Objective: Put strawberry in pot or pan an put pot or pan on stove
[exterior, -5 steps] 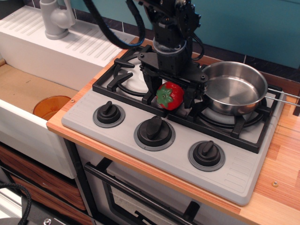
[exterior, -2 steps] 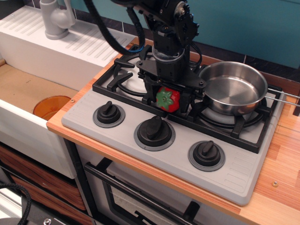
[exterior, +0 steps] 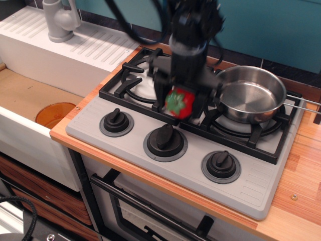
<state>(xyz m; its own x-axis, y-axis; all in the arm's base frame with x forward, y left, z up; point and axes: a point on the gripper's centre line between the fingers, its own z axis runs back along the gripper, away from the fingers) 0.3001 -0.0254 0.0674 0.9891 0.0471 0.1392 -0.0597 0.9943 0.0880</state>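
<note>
The red strawberry (exterior: 179, 103) with its green cap is held between the fingers of my gripper (exterior: 180, 102), which is shut on it just above the front middle of the stove (exterior: 175, 155). The arm is blurred with motion. The shiny steel pan (exterior: 249, 93) sits on the right burner, empty, its wire handle pointing right. The strawberry is just left of the pan's rim.
Three dark knobs (exterior: 165, 138) line the stove's front. The left burner (exterior: 140, 85) lies behind the gripper. An orange bowl (exterior: 55, 114) sits in the sink at the left, with a grey tap (exterior: 60, 20) and white drainboard behind. Wooden counter (exterior: 306, 165) at right.
The gripper has closed on the strawberry and lifted it slightly off the grate; the arm has risen and shifted a little. The pan has not moved.
</note>
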